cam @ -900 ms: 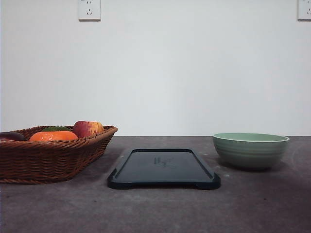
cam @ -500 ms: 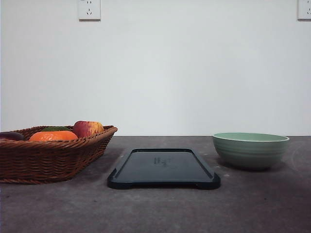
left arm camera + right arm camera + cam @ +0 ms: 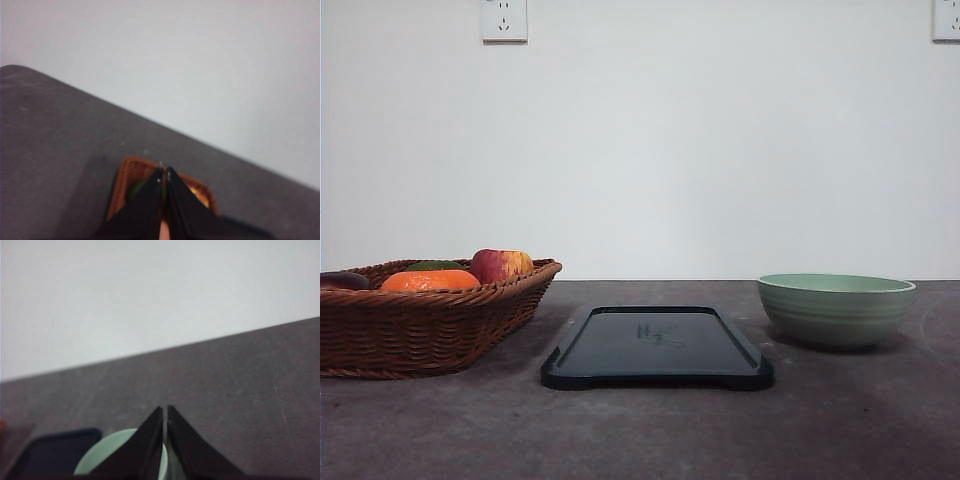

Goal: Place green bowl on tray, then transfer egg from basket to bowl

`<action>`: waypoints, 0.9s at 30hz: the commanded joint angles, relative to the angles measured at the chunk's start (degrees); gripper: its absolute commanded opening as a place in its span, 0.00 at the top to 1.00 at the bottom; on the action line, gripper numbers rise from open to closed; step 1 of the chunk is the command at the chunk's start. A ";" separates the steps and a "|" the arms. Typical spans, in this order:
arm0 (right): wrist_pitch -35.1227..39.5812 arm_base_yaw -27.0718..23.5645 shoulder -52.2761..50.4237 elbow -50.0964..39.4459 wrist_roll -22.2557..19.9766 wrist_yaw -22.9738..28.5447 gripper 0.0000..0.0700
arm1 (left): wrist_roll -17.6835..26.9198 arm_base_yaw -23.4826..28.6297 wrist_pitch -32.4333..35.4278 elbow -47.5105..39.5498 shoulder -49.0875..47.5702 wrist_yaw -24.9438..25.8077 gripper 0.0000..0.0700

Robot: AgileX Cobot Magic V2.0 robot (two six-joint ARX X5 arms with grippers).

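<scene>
The tray (image 3: pixel 657 347) lay nearest, bare; the green bowl (image 3: pixel 836 309) stood just right of the tray, off it; the basket (image 3: pixel 425 318) sat left of the tray; both the left gripper (image 3: pixel 163 172) and right gripper (image 3: pixel 165 410) had jaws pressed together, empty; the bowl looked rigid, smooth, breakable, so its rim seemed the best hold.

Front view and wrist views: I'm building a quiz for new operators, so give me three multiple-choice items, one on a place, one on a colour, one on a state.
1. Where does the green bowl stand?
A on the tray
B on the table, right of the tray
C in the basket

2. What colour is the tray?
A white
B red
C dark blue-black

3. How is the right gripper?
A shut, holding nothing
B wide open
C clamped on the bowl

Answers: B, bare table separates bowl from tray; C, its surface is dark; A, its fingers meet above the bowl.
</scene>
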 commanded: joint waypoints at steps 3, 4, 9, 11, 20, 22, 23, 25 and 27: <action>-2.55 0.04 6.55 5.01 -6.00 -2.53 0.99 | 8.02 0.00 -3.89 6.37 7.10 3.06 1.00; -3.14 0.04 7.99 5.95 -6.53 -3.12 0.99 | 9.13 0.00 -4.92 7.81 8.86 3.81 1.00; -7.58 0.04 15.79 11.09 -8.28 -4.87 0.99 | 11.95 -0.02 -9.57 14.38 17.64 8.10 1.00; -10.30 0.04 18.91 13.32 -8.78 -5.68 0.99 | 12.85 -0.04 -10.58 16.34 20.52 10.08 1.00; -15.97 0.04 28.69 19.28 -9.61 -9.91 0.99 | 15.89 -0.07 -19.02 24.21 32.03 18.38 1.00; -15.97 0.04 29.72 19.55 -9.61 -10.71 0.99 | 16.86 -0.13 -21.08 25.65 33.91 19.30 1.00; -16.00 0.04 29.96 19.61 -9.59 -11.11 0.99 | 17.13 -0.27 -21.55 26.03 34.47 19.30 1.00; -16.05 0.04 30.35 19.66 -9.61 -11.57 0.99 | 18.01 -0.54 -22.05 26.55 35.27 19.30 1.00; -16.04 0.04 30.35 19.67 -9.73 -12.04 0.99 | 18.36 -0.72 -21.93 26.59 35.37 19.29 0.99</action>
